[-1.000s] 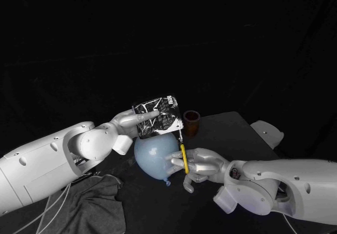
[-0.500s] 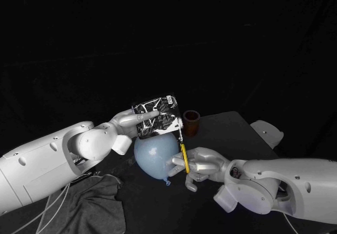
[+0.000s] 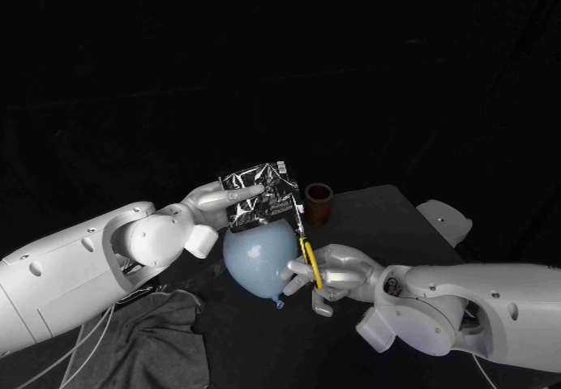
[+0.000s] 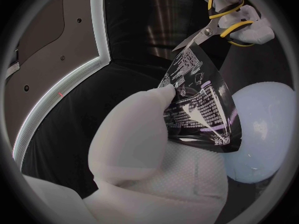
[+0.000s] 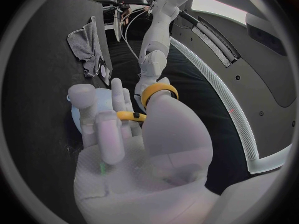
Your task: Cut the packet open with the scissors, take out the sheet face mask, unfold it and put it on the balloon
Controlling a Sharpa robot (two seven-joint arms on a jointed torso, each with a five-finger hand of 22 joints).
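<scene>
Step in hand: cutting the packet open; no cut is visible yet.

- Left hand (image 3: 222, 198) pinches the dark glossy foil packet with white print (image 3: 263, 193) between thumb and fingers at its left side. It holds the packet upright in the air above the pale blue rubber balloon (image 3: 259, 255).
- Right hand (image 3: 336, 271) is clenched through the loops of the yellow-handled steel scissors (image 3: 306, 243), blades pointing up at the packet's right side.
- In the left wrist view the scissors (image 4: 219, 27) have their blades slightly parted, tips at the packet's (image 4: 199, 104) upper corner. I cannot tell whether they straddle the foil.
- The balloon lies on the black table (image 3: 391, 215) toward its left edge, just below the packet.
- A brown cylindrical tube (image 3: 318, 203) stands near the far edge. A grey cloth (image 3: 152, 324) lies at the near left corner.

Next move (judgement): seat the foil deep between the blades, then close them across the top strip. The left hand's hold must stay firm, and the blade tips must be kept off the balloon.
</scene>
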